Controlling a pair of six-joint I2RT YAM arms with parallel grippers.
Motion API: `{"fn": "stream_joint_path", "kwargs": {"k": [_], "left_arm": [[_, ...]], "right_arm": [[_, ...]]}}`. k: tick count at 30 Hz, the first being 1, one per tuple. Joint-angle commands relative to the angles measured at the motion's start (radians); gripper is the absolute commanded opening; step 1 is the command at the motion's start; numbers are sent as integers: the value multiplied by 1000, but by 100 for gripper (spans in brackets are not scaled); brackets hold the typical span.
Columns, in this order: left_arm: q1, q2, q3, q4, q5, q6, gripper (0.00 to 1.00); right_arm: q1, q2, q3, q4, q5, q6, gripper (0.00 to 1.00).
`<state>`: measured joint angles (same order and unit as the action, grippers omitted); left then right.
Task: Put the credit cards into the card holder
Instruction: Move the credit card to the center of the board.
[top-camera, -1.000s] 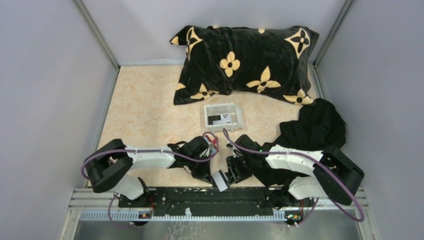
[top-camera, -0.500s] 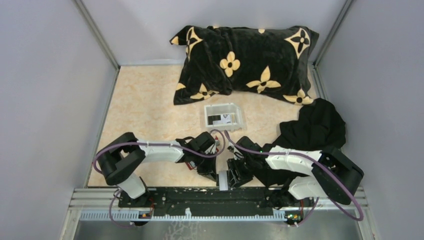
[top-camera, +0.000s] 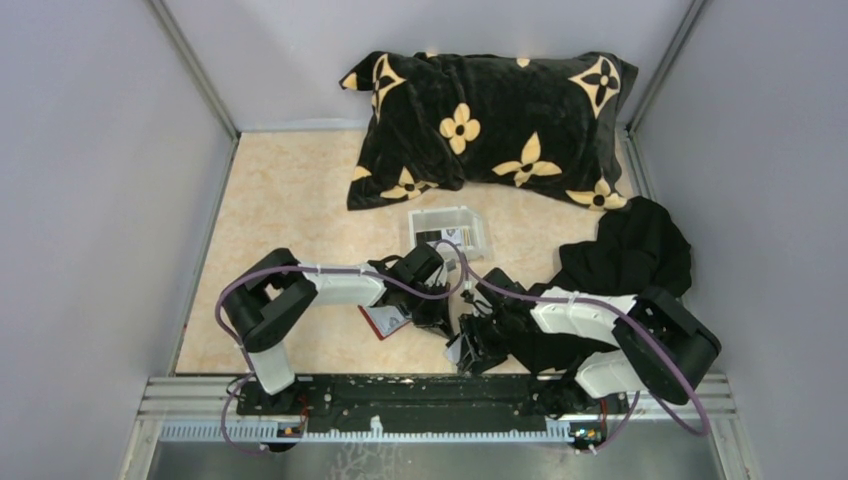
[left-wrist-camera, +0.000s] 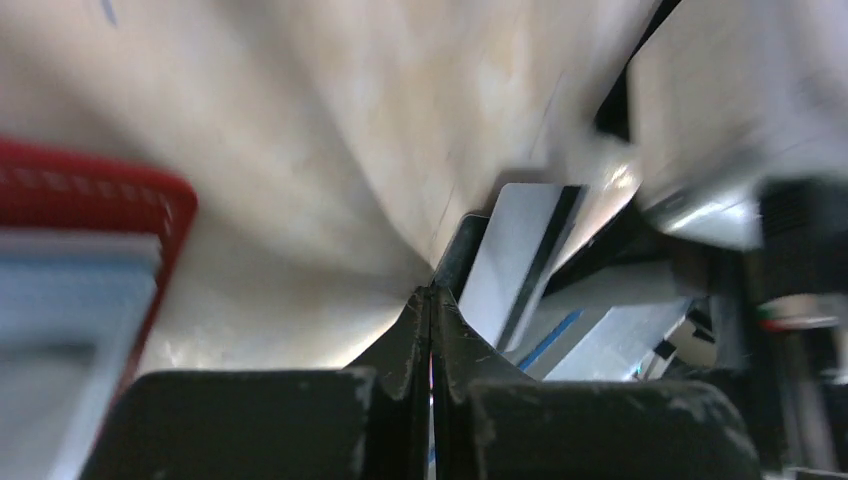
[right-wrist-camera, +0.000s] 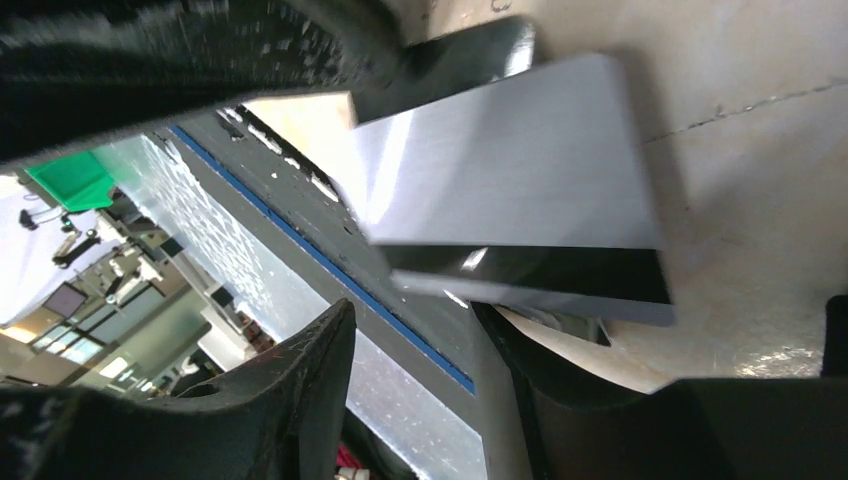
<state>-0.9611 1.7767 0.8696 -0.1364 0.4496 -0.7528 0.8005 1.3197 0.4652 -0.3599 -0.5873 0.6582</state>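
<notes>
The red card holder (top-camera: 385, 320) lies on the table just left of my left gripper (top-camera: 438, 316); in the left wrist view it (left-wrist-camera: 100, 215) is at the left edge. A silver credit card (right-wrist-camera: 500, 180) with a black stripe is tilted up at the table's near edge. Its striped edge rests on one fingertip (right-wrist-camera: 500, 330) of my right gripper (right-wrist-camera: 418, 310), whose fingers stand apart with nothing between them. My left gripper (left-wrist-camera: 432, 293) is shut, with its tips at the card's (left-wrist-camera: 515, 250) opposite edge. More credit cards (top-camera: 440, 237) lie in a white tray.
The white tray (top-camera: 412, 232) sits behind both grippers. A black pillow with yellow flowers (top-camera: 490, 125) lies at the back. A black cloth (top-camera: 630, 255) is heaped at the right, under my right arm. The table's metal edge rail (top-camera: 420, 385) runs right below the card.
My left arm has swung right and away from the near edge, uncovering the red card holder. The card by my right gripper has turned at a slant and is now partly hidden by it, its face still showing. The right arm shifted only slightly.
</notes>
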Motion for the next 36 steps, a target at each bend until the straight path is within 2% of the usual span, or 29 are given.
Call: {"fn": "stream_joint_path", "kwargs": {"k": [1,15,24,33,36], "left_arm": [[-20,91,-5,50,-82,48,0],[-10,121,-9,55,-88,60,0],[65,37,-6,74,-179,52,2],[129,-1,59,80,-234,62,8],[140,-47,62,97,-262,67,14]], "right_arm": [[-25,62,-4,181,208,-67,47],[-106,117,31,229,282,-89,46],[-151,197,90,276,347,-115,46],[-176,265,175,272,374,-155,46],[-176,242,188,257,371,-167,46]]}}
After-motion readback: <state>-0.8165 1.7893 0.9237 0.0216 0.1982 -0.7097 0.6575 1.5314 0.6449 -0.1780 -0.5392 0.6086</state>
